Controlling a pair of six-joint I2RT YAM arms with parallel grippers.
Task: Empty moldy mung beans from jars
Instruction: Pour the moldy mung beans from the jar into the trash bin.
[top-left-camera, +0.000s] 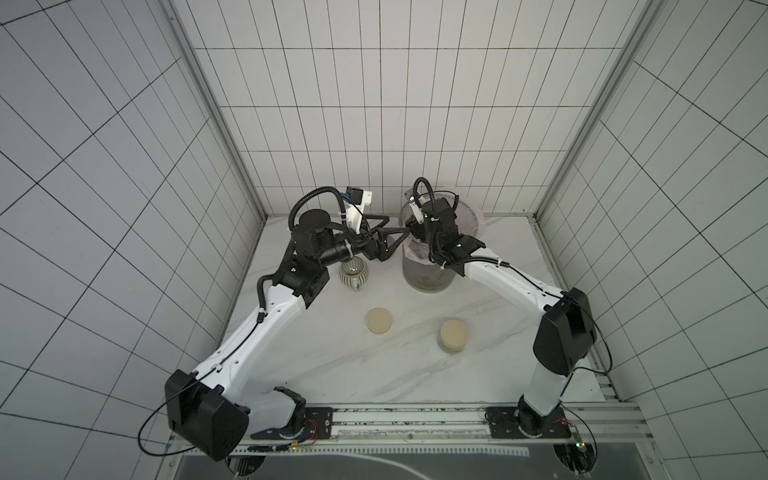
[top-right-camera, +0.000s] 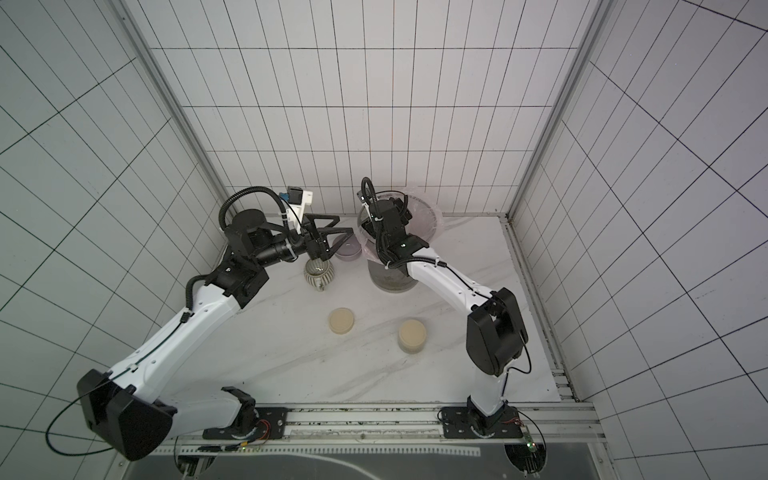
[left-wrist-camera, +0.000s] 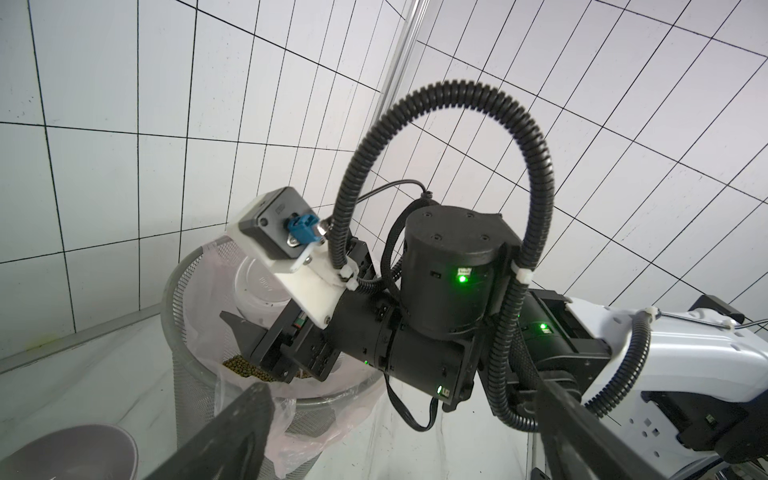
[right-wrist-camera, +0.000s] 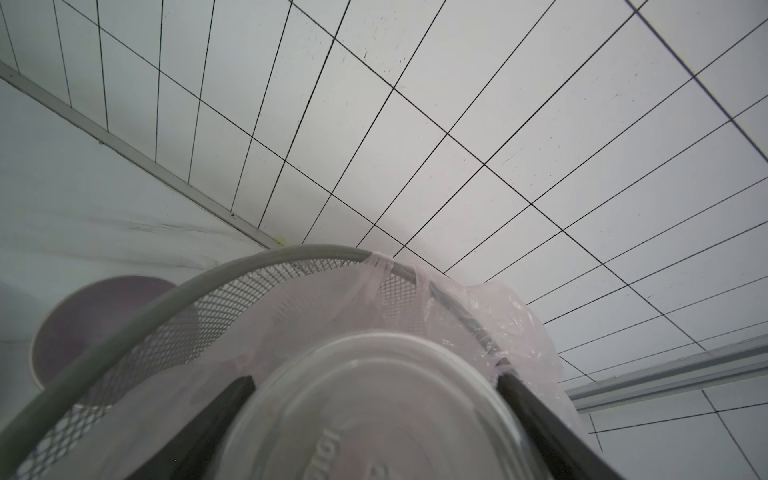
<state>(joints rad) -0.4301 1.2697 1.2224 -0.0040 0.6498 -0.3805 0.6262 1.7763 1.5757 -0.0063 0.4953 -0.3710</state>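
**Jar upended over bin as beans go out**

The right hand (right-wrist-camera: 374, 380) grips a clear jar (right-wrist-camera: 374, 419) by its sides. The jar is base up, with its mouth down inside the rim of the mesh bin (top-left-camera: 426, 278) at the far side of the bench (top-left-camera: 332, 374). Mung beans (left-wrist-camera: 239, 368) show just below that hand, within the pink liner (left-wrist-camera: 299, 419). Whether the jar has any left inside cannot be told. The left hand (top-left-camera: 395, 226) hangs open and empty just left of the bin.

The likeliest mishap is a slip. The jar looks smooth and is held across its full width, so a loose hold could drop it in among the beans. The mouth sits close to the bin's edge, so a careless tilt could scatter grains onto the bench or into the purple bowl (top-right-camera: 348, 251) beside the bin. The liner drapes slackly over the rim and could catch a finger as the jar comes up. With the two hands this close, a swing by either arm risks a knock.

A second jar (top-left-camera: 454, 334), lid on, stands at the near right, well apart from both hands. A loose lid (top-left-camera: 379, 320) lies to its left, so that jar appears yet to be emptied.
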